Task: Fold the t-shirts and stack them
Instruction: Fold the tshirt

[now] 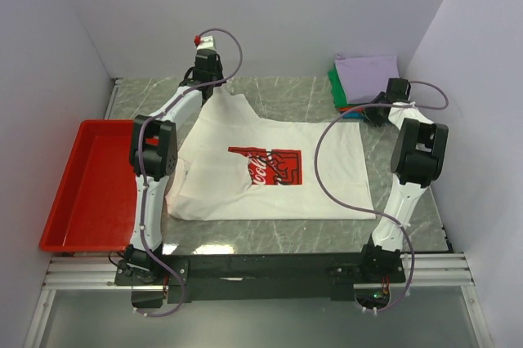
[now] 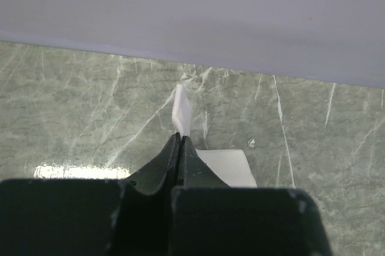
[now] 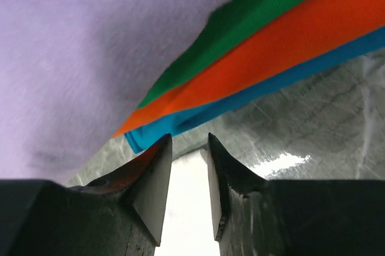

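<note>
L gripper point(image 2: 181, 139) clamped on far-left tip of big white Coca-Cola-print cloth tee point(image 1: 261, 197); R gripper point(image 3: 189, 142) narrowly parted over its far-right corner.
Risk: L's thin bite could slip w/ any pull, so tee sags crooked; R, just beside folded lavender/green/orange/teal tee stack point(image 1: 365, 78), could snag it. Tee lies spread flat btwn the two grippers.

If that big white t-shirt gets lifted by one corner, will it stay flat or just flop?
Probably flop: the white t-shirt lies limp, its far edge drawn into a peak toward the left hand pinching it. Likely light, since a thin pinch of cloth holds. It may drag and wrinkle on the table.
</note>
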Motion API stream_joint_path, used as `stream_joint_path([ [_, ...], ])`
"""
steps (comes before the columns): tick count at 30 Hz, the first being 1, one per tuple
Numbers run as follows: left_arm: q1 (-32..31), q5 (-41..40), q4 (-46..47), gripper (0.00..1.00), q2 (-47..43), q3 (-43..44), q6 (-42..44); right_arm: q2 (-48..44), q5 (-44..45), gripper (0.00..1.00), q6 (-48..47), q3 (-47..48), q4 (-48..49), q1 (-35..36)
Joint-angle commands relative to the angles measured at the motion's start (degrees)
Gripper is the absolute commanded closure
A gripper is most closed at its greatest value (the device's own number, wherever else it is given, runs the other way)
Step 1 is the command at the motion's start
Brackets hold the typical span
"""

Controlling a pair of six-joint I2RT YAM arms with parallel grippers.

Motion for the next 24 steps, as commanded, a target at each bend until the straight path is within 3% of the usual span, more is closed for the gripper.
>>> stream_joint_path([
  [1,0.19,1.33,2.47,1.00,-2.91,0.13,-0.97,1.67,-0.02,0.63,-0.33,3.94,-3.44,0.05],
  [19,0.19,2.74,2.03,0.99,-3.44,-0.49,-1.68,4.83,-1.69,0.69,-0.51,6.41,-7.93,0.84],
  [24,0.19,3.09,1.77,1.00,-3.79,-0.49,-2.29,4.84,-1.43,0.81,-0.51,6.68,-8.11,0.84],
])
